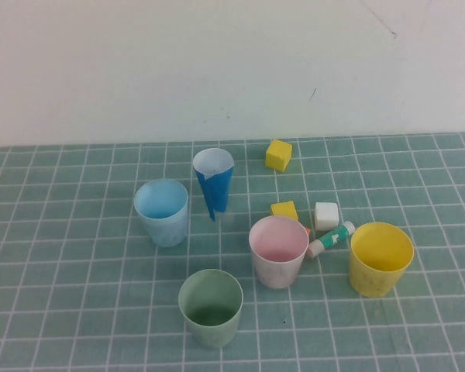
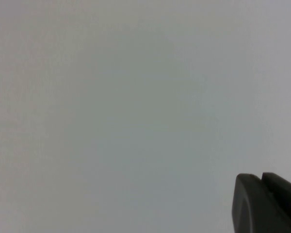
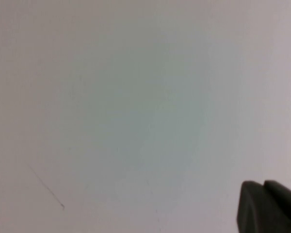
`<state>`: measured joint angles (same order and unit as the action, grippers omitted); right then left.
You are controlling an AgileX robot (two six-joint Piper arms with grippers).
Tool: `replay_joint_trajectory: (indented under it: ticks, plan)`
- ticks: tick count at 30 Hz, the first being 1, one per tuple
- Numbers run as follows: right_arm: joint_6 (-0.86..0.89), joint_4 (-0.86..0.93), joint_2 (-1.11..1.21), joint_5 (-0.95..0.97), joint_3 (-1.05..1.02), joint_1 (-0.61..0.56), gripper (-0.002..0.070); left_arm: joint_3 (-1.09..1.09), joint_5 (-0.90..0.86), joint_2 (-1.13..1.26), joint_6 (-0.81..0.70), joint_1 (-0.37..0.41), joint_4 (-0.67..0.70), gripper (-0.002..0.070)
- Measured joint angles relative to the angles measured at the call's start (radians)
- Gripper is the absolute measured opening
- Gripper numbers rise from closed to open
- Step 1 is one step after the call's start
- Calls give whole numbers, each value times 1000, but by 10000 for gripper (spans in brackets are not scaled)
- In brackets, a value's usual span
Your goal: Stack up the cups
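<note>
With both tools pressed together, left tool (image 2: 269,204) and right tool (image 3: 269,206) off the bench, we should spread one over the pink cup (image 1: 278,250) rim.

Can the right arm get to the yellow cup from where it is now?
Probably yes. The yellow cup stands upright on the robot's right with nothing over it; only a small tube lies beside it. Right pincer and left pincer are both shut, parked facing a blank wall.

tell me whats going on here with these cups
Nothing is being handled yet. Five cups stand apart and upright on the green mat: light blue cup, blue cup, pink cup, yellow cup, green cup. None are stacked. The left claw and right claw are shut, away from the table, facing a blank wall.
</note>
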<state>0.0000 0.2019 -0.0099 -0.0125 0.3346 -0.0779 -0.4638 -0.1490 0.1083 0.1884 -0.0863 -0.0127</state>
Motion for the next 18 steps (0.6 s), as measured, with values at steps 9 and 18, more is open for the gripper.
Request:
replay_joint_trajectory:
  ticks: [9, 18]
  plan:
    - [-178, -83, 209, -444, 113, 0, -2, -186, -270, 365, 1, 0, 49, -2]
    - [-713, -435, 400, -723, 113, 0, -2, -248, -412, 712, -302, 0, 375, -2]
